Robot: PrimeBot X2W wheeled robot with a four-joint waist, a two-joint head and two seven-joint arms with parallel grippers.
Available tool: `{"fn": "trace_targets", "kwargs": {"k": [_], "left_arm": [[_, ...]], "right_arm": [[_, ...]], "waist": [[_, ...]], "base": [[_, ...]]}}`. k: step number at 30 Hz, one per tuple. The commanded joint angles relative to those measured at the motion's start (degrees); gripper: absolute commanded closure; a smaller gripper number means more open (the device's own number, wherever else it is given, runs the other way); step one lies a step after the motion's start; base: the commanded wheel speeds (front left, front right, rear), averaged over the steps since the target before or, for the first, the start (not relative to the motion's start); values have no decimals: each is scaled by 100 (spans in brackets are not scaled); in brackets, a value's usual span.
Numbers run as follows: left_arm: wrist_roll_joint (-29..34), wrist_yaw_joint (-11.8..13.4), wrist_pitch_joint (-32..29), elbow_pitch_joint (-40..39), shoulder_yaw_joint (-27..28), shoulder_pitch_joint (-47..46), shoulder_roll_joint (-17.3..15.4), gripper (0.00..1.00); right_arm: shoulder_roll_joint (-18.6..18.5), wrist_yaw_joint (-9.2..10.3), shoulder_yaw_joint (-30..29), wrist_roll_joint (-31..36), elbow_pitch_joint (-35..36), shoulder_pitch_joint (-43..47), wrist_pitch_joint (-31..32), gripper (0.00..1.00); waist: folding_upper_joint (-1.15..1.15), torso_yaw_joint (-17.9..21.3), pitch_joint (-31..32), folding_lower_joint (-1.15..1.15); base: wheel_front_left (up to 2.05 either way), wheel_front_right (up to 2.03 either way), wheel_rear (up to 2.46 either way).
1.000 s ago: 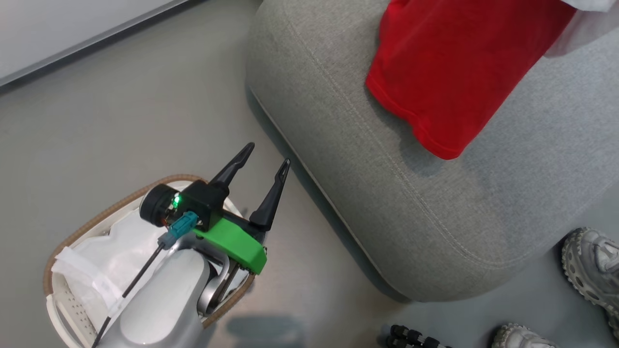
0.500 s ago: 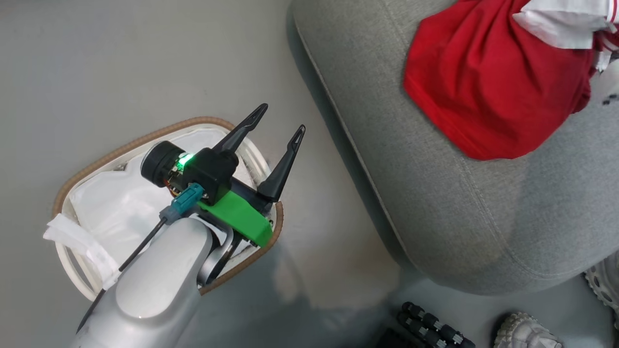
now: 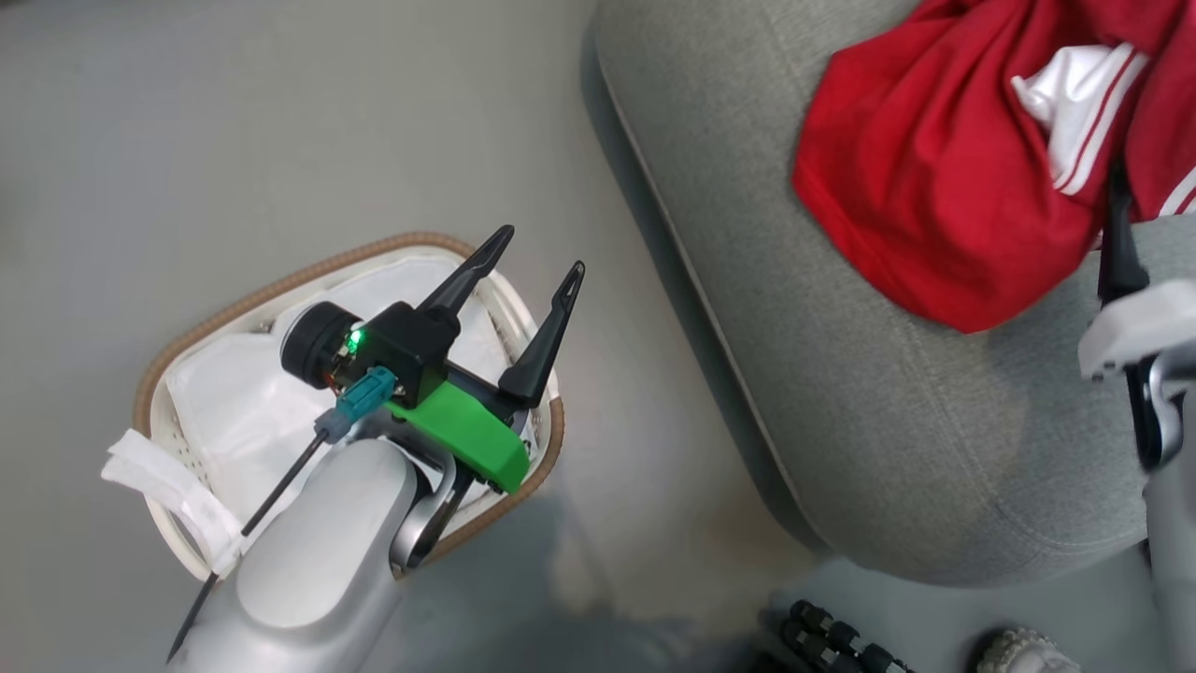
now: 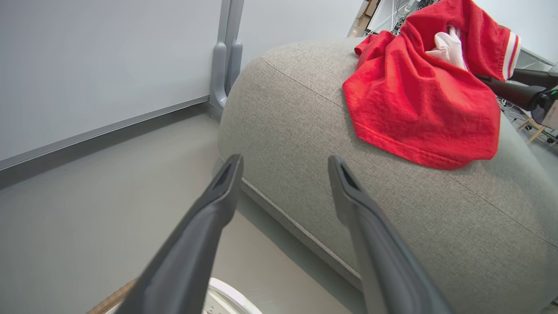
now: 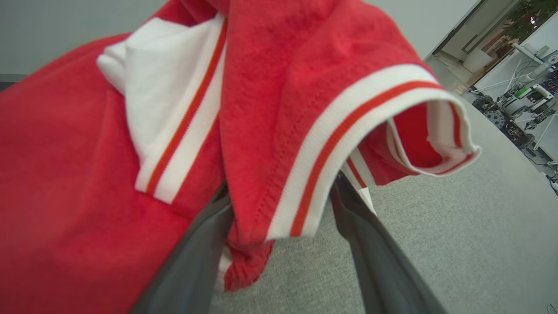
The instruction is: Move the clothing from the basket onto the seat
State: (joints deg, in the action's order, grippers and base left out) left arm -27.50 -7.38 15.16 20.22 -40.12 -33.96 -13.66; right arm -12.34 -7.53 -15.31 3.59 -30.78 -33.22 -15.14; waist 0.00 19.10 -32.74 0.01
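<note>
**Item:** red shirt (image 3: 916, 187) with white-striped trim. It lay crumpled on the seat (image 3: 888, 421), upper right of frame.
**Basket** (image 3: 234, 304): lower left, on the floor, white liner showing.
**Left claw** (image 3: 542, 250): fingers spread, holding nothing, above the basket.
**Right claw** (image 5: 281, 196): fingers stood apart and pinched nothing; a sleeve hem was draped across them.
**Risk:** if the right claw withdrew, the hem could snag a finger and drag the shirt toward the seat's edge.
**Markings:** no brand, label or legible writing was seen.
</note>
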Motion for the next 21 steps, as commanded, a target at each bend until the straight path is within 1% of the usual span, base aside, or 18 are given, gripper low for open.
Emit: {"fn": "trace_targets", "kwargs": {"k": [1, 7, 12, 16, 21], "left_arm": [[2, -15, -2, 4, 53, 116, 29, 0], [50, -15, -2, 51, 255, 427, 182, 0], [98, -14, -2, 100, 572, 745, 348, 0], [211, -14, -2, 140, 953, 982, 482, 0], [355, -14, -2, 172, 1674, 1321, 639, 0]], "right_arm": [[-12, 8, 4, -11, 92, 237, -1, 0], [82, 8, 15, -65, 591, 670, -1, 0], [154, 8, 237, -132, 1038, 895, -1, 0], [204, 8, 547, -301, 1298, 1012, -1, 0], [316, 8, 930, -476, 1366, 1088, -1, 0]], "waist": [[0, 134, 360, -1], [0, 97, 817, -1], [0, -61, 1206, -1], [0, -304, 1517, -1], [0, -730, 1805, -1]], "base": [[0, 0, 0], [0, 0, 0], [0, 0, 0], [0, 0, 0], [0, 0, 0]]}}
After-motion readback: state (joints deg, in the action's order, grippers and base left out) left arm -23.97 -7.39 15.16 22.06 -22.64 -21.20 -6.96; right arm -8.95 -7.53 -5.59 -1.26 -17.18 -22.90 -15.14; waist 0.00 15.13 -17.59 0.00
